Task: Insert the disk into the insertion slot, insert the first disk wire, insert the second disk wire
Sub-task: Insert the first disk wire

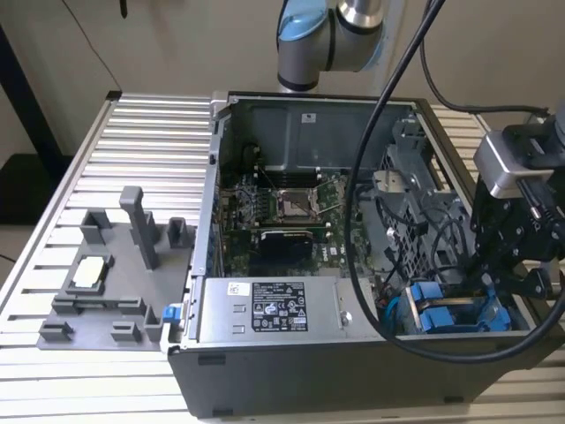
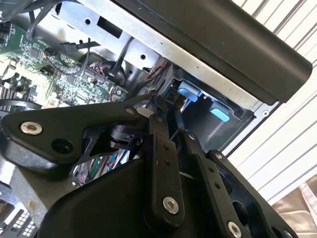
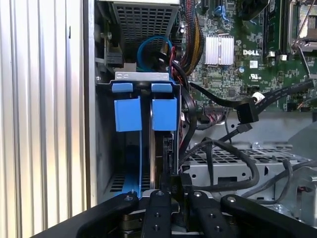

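Wiring, I judge, is the step in hand: the disk point(image 3: 164, 113) sits in the slot point(image 3: 142, 76), my hand point(image 3: 173, 187) pinched narrow near its end. A plug needs square, gentle lining-up.

Even, soft indoor light, dim shadow inside the computer case point(image 1: 300, 384), pale glare on the ribbed table point(image 2: 287, 148)

Black cables point(image 3: 213, 96) looped just beside the drive cage point(image 3: 143, 77) — crowding the pincer point(image 3: 172, 184) — and blue tabs point(image 3: 128, 114) filled its bays. Outside the case, the slatted counter point(image 1: 132, 124) offered passing room around a grey fixture point(image 1: 115, 265).
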You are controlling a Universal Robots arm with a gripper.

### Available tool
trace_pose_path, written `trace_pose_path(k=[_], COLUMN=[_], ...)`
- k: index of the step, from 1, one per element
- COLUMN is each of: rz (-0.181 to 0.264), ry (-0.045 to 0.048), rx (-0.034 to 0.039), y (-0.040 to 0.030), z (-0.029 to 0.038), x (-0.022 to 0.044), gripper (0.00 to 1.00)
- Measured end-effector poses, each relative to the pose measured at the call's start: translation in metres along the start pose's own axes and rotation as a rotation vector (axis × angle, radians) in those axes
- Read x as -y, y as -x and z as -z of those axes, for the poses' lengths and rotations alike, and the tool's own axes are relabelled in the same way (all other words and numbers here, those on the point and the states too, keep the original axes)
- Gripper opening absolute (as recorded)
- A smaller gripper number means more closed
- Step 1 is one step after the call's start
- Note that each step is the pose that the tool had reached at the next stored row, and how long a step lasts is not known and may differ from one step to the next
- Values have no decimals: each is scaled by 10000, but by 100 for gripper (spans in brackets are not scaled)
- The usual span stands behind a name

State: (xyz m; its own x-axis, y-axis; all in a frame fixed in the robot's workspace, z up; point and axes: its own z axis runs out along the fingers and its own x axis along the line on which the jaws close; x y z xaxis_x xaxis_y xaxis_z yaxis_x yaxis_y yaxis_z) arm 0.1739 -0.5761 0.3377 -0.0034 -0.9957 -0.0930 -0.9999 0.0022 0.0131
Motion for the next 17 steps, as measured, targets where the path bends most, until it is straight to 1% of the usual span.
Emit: trace_pose_path(k=[3,8,13,15,16,17], rz=[-5,-15,-15,-16,-16,-16], ry=[-2,-3,-1,-2,-3,-3], rx=[1,-17,9,11,7,-3], y=[-1,-6,-6,-6,-6,-5], z=[-12,-61,-72,-76,-75,-65], x=[-4,-8,-9,-8,-8,-9], gripper=[19,19,19,21,27,27])
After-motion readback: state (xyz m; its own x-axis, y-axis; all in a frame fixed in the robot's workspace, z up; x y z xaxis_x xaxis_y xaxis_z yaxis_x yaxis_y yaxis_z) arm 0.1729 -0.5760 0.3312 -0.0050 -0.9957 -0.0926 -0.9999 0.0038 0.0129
